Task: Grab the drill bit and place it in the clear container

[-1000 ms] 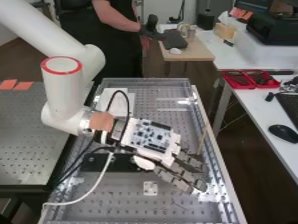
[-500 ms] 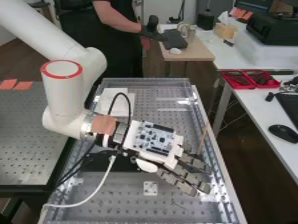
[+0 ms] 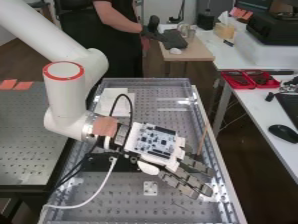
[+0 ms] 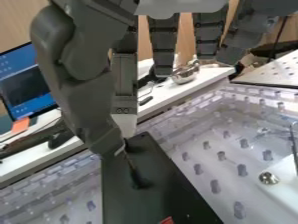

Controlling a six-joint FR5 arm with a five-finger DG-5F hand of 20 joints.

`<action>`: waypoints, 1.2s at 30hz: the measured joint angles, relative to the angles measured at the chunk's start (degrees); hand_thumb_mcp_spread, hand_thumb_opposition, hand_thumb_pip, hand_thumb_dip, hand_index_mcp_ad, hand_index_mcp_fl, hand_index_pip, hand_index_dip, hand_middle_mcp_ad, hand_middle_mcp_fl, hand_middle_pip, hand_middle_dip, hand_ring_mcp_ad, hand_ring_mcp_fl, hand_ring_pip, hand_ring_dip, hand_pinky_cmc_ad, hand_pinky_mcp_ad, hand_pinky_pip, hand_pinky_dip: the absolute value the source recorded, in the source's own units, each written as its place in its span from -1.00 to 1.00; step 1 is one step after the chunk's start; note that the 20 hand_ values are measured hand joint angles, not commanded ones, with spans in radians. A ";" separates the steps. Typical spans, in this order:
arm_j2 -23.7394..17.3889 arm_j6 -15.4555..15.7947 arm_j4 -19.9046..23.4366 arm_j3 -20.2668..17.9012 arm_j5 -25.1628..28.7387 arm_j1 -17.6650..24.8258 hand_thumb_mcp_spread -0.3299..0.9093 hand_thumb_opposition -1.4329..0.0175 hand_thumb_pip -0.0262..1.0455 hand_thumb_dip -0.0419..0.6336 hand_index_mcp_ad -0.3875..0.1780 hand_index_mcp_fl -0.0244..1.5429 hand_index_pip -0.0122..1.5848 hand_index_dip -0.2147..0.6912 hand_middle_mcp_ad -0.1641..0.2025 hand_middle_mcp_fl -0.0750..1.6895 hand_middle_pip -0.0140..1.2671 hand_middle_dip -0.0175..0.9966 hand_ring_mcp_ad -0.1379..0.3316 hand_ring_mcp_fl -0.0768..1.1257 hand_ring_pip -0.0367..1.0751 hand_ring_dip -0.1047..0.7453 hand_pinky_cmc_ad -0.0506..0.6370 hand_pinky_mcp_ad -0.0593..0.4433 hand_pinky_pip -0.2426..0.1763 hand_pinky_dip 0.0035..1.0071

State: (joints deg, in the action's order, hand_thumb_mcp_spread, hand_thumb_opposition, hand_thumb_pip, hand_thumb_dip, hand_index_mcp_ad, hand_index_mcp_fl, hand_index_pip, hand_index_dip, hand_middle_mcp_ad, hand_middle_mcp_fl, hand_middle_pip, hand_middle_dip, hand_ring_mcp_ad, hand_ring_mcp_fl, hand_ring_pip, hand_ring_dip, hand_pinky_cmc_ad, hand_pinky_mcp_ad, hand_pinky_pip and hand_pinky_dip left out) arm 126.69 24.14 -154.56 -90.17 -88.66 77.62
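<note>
Black, smooth, flat plate below the drill bit | bit: slender, dark | hand: narrow, thumb and finger pinching bit | clear container: transparent, perforated floor | white block: near plate

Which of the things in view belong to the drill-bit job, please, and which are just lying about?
For the job:
- hand
- clear container
- thin dark piece just below the hand, possibly the drill bit
- black slab, perhaps its stand

Lying about:
- computer mouse
- red trays
- white paper
</note>
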 joint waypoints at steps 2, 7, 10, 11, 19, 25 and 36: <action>0.13 0.03 -0.13 0.20 -0.04 0.00 0.43 -0.30 0.07 -0.09 0.05 -0.35 0.76 0.06 0.43 -0.76 -0.78 -0.67 0.72 -0.85 -0.78 -0.81 0.01 0.09 -0.30 -0.65; 0.41 -0.04 -0.54 0.57 0.26 -0.01 0.43 -0.30 0.05 -0.09 0.01 -0.35 0.75 0.07 0.41 -0.76 -0.78 -0.66 0.72 -0.85 -0.78 -0.81 0.01 0.09 -0.29 -0.65; 0.53 -0.17 -0.71 0.65 -0.01 -0.02 0.43 -0.30 0.05 -0.09 0.01 -0.39 0.72 0.07 0.40 -0.76 -0.78 -0.66 0.72 -0.85 -0.78 -0.81 0.01 0.09 -0.29 -0.65; 0.55 -0.25 -0.72 0.65 0.03 -0.03 0.43 -0.30 0.05 -0.09 0.00 -0.42 0.68 0.07 0.40 -0.76 -0.78 -0.66 0.72 -0.85 -0.78 -0.81 0.01 0.09 -0.29 -0.65; 0.33 -0.54 0.36 0.13 -0.22 -0.06 0.45 -0.29 0.07 -0.09 0.01 -0.31 0.74 0.06 0.40 -0.76 -0.78 -0.66 0.72 -0.85 -0.78 -0.81 0.01 0.09 -0.28 -0.65; 0.00 -0.93 1.19 -0.24 0.26 -0.01 0.48 -0.29 0.00 -0.08 0.01 -0.22 0.70 0.05 0.39 -0.71 -0.78 -0.66 0.73 -0.84 -0.78 -0.81 0.01 0.09 -0.27 -0.65; -1.32 -1.12 1.86 -0.56 0.45 0.12 0.53 -0.30 -0.03 -0.09 0.01 -0.13 0.60 -0.01 0.41 -0.67 -0.78 -0.66 0.70 -0.79 -0.77 -0.81 0.01 0.09 -0.27 -0.66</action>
State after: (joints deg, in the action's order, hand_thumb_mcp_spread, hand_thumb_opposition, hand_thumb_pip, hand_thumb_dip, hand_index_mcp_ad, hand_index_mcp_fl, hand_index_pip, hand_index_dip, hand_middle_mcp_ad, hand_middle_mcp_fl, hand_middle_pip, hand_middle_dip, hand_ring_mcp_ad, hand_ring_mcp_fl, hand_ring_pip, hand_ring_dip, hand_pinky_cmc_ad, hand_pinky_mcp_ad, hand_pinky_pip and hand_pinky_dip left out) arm 125.37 23.03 -152.71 -90.73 -88.21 77.74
